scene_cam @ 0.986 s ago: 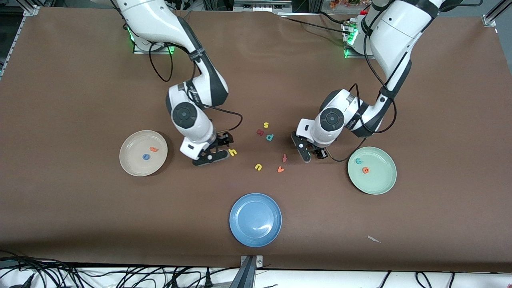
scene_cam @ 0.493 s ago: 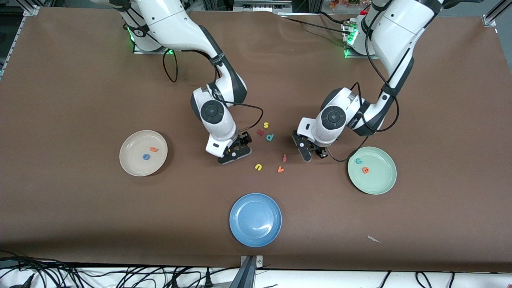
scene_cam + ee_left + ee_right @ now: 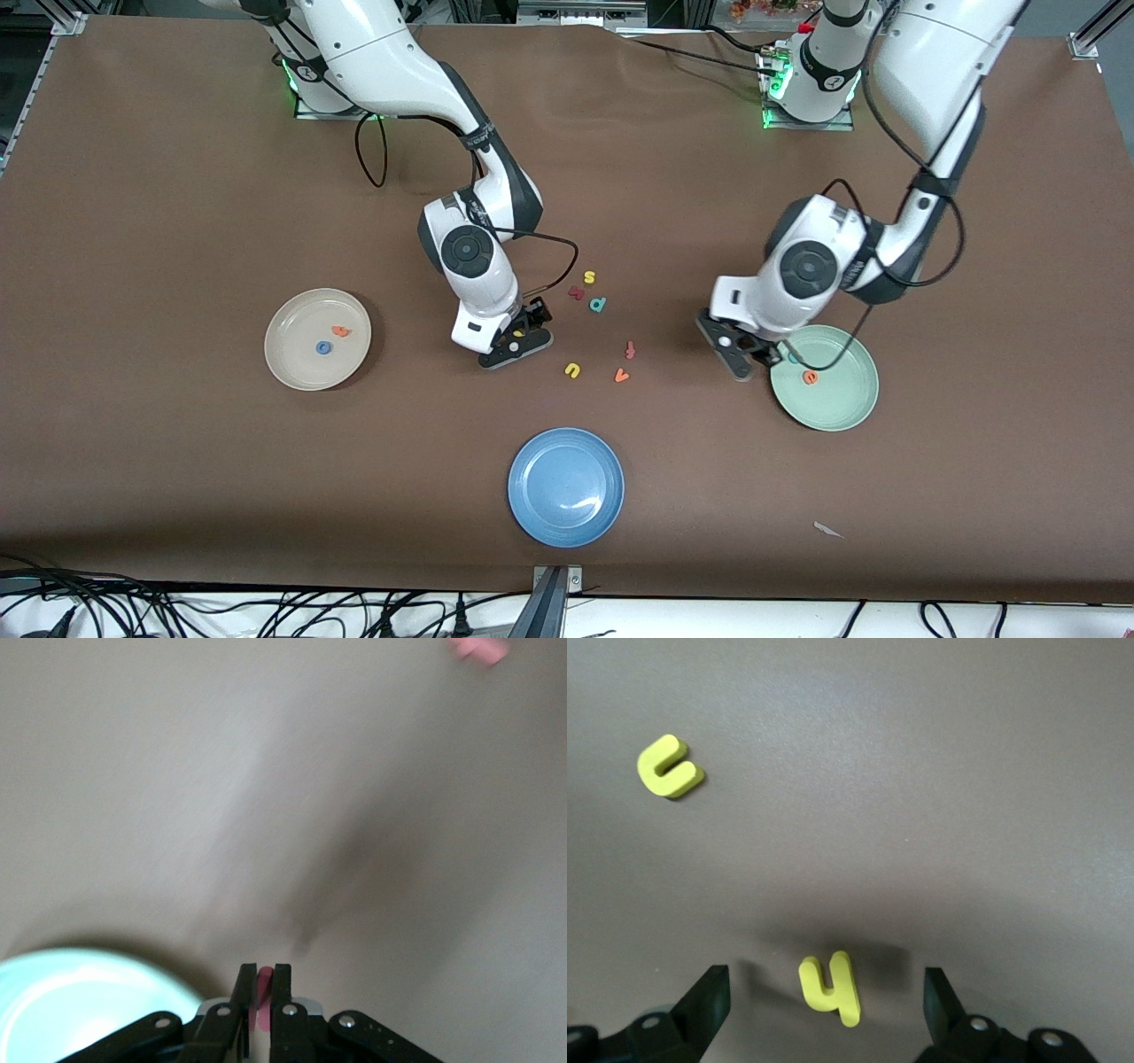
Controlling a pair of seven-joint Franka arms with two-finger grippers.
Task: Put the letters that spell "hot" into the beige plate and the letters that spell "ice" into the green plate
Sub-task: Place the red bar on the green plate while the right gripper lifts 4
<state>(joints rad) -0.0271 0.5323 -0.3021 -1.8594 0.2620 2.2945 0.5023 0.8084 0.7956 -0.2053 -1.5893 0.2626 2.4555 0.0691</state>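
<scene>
Sorting is part done: the beige plate holds the blue o and orange t; the green plate holds the orange e and a teal c, largely hidden.

The left gripper, near that plate's rim at about 9 o'clock, is clamped on the dark red i (not yet ready for release).

The right gripper stands wide, straddling the yellow h, untouched; the yellow u lies apart.

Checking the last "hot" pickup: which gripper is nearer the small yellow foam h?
Right. The right gripper straddles the yellow foam h, fingers open; the left gripper is beside the pale green plate.
</scene>
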